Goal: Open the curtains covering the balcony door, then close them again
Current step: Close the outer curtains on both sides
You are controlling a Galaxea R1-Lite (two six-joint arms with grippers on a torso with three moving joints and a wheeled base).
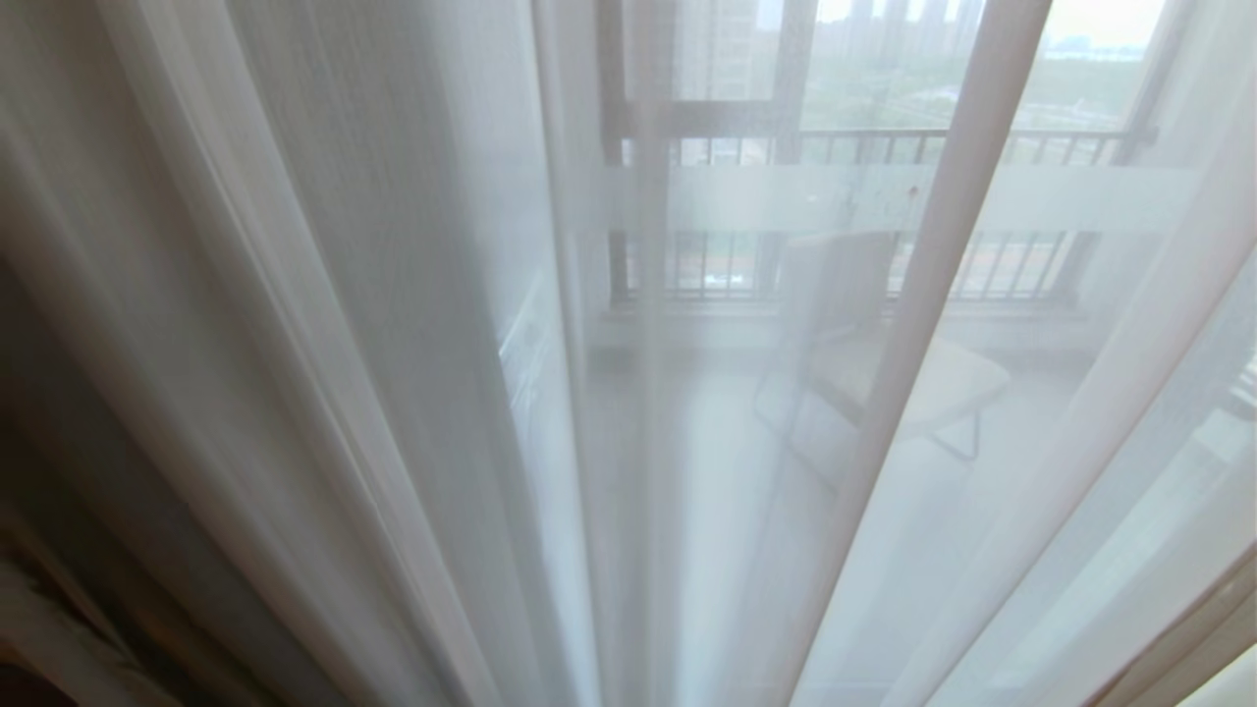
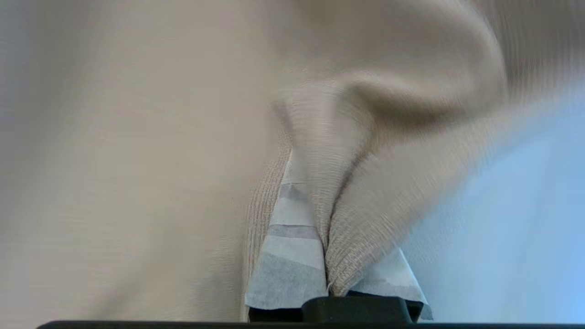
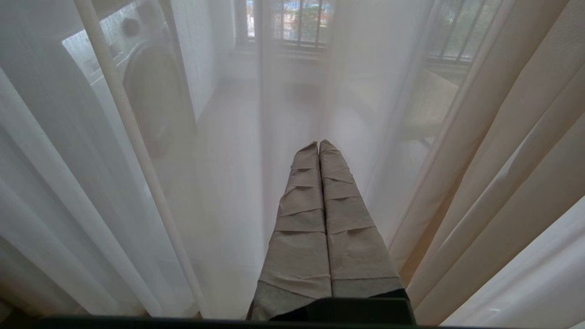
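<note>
Left pincer [image 2: 327,256] is clamped on a fold of the beige drape [image 2: 365,228]; right pincer [image 3: 320,146] is parked, fingers together. Sheers [image 1: 393,344] are hanging across the balcony door [image 1: 628,128], 12 o'clock. Drape should be pulled sideways steadily, clamp kept tight.

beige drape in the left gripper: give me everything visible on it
The thick beige woven drape fills the left wrist view: opaque, ribbed weave, matte. A fold of it is pinched between the tape-wrapped fingers of the left gripper, which is shut on it. From the pinch the cloth bunches into a rounded fold and spreads out loose.
</note>
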